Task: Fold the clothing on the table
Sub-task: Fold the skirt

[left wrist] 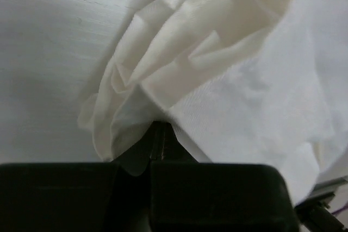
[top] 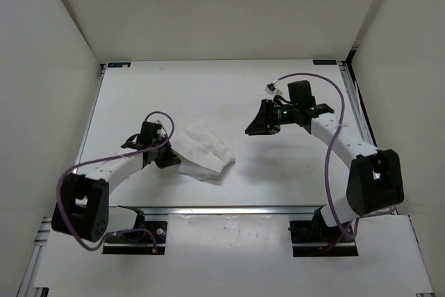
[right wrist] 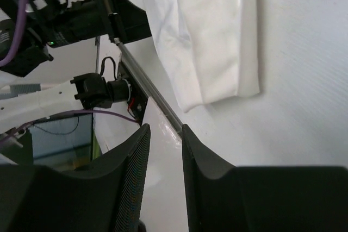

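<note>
Table (top: 278,186): matte white, aluminium rail edges. Clothing (top: 203,154): white crinkled cloth, bunched in a rough fold, lying right at the tip of the left gripper (top: 170,158), well apart from the right gripper (top: 250,129), between the two. Left gripper: fingers pressed together, apparently pinching the cloth's edge, though the wrist view is too close to be sure. Right gripper: fingers partly spread, nothing between them, over bare table.
</note>
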Controlling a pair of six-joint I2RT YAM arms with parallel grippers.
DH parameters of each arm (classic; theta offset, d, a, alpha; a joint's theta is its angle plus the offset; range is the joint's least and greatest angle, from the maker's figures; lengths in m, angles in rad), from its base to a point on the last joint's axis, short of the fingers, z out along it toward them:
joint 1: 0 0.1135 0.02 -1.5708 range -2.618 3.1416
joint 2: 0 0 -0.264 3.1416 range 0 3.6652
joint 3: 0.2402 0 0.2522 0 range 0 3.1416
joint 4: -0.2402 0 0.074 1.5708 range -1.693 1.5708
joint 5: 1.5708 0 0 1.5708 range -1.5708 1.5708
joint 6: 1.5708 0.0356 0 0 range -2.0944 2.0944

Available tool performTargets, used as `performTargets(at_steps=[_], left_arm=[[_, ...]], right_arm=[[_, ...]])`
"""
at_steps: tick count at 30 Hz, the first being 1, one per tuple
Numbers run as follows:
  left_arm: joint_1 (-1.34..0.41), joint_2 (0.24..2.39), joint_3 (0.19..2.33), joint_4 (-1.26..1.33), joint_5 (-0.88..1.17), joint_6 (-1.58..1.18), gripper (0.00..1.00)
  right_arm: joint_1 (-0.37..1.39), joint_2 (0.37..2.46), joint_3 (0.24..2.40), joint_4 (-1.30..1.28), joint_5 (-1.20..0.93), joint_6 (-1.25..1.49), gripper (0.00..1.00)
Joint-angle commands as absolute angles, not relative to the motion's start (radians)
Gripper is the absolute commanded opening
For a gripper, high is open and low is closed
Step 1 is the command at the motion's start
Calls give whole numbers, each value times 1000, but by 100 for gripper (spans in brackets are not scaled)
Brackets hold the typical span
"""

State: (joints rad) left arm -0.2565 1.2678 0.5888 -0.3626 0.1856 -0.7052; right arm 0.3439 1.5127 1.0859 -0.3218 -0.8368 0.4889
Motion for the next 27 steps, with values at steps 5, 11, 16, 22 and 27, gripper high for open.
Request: performTargets(at_steps=[5,11,16,22,27], left_arm=[[-348,1514,670,-269,64,-684,0],[-362,1707,850,-247,66,-647,0],[-393,1935,1110,-244,155,-611,0],[-457,2108,1425,-324,215,-600,0],[-402,2031,1398,-347,212,-603,0]], right_arm=[[253,1293,1006,-382,-756,489,36],[204,1201,928,-425,-732,486,37],[238,1183,931,-505,-628,437,38],[226,1200,916,-538,-601,422,38],[186,1181,916,-531,-600,416,39]])
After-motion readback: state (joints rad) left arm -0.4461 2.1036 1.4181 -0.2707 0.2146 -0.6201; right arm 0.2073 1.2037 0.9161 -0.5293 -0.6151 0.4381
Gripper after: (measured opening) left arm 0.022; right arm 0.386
